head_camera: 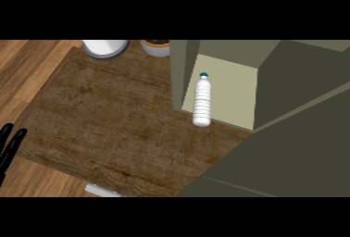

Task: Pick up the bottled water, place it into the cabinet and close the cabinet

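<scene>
Head view: bottled water point(202, 100) lying at the front lip of the open cabinet point(226, 88) at about one o'clock, base poking out, left hand point(9, 147) resting at nine o'clock with fingers straight and together, right hand absent; placing looks done, door point(287, 152) closing next, likely needing a nudge inward first.

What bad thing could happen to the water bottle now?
1. The water bottle seems to lie at the front edge of the cabinet's shelf, so it might tip out onto the counter.
2. The open cabinet door could bump the bottle if swung shut before it sits deeper.
3. Only the left hand shows, far from the bottle, so steadying it quickly looks hard.
</scene>
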Action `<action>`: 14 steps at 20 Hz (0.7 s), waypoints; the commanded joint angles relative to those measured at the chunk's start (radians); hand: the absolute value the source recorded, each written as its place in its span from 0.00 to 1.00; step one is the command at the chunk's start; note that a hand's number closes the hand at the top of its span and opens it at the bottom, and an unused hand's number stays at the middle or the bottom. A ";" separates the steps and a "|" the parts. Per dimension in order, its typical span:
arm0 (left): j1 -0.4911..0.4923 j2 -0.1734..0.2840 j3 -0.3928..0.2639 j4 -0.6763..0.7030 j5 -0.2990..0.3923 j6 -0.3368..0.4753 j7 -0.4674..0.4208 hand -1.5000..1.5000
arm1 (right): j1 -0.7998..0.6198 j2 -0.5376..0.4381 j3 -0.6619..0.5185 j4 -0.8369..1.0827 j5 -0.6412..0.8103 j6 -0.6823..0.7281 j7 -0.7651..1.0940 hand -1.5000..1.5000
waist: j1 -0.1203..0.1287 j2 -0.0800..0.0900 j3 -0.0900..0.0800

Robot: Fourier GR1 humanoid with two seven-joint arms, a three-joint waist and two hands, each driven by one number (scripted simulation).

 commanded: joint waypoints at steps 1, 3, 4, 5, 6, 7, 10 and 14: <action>0.003 0.005 0.004 0.002 0.005 -0.007 0.003 0.00 | -0.088 0.080 0.006 0.064 0.004 -0.089 0.099 1.00 | -0.007 -0.009 0.003; 0.000 0.009 0.005 0.015 0.011 -0.013 0.010 0.00 | -0.163 0.085 -0.014 0.089 0.023 -0.087 0.142 1.00 | -0.007 -0.011 0.001; 0.001 0.008 0.008 0.018 0.010 -0.015 0.006 0.00 | -0.199 0.086 -0.029 0.109 0.029 -0.090 0.168 1.00 | -0.009 -0.014 0.002; -0.003 0.008 0.006 0.034 0.011 -0.017 0.010 0.00 | -0.232 0.092 -0.024 0.125 0.037 -0.091 0.195 1.00 | -0.023 -0.016 0.001; -0.001 0.002 0.008 0.032 0.011 -0.012 0.005 0.00 | -0.263 0.098 -0.039 0.151 0.035 -0.096 0.217 1.00 | -0.015 -0.016 0.002; -0.006 0.013 0.010 0.022 0.013 -0.020 0.011 0.00 | -0.299 0.101 -0.043 0.173 0.037 -0.095 0.242 1.00 | -0.013 -0.019 0.003; -0.012 0.010 0.018 0.031 0.024 -0.015 0.012 0.00 | -0.401 0.139 -0.062 0.254 0.041 -0.114 0.303 1.00 | -0.020 -0.020 0.006; -0.009 0.006 0.020 0.041 0.029 -0.021 0.011 0.00 | -0.511 0.215 -0.074 0.356 0.045 -0.153 0.363 1.00 | -0.035 -0.025 0.009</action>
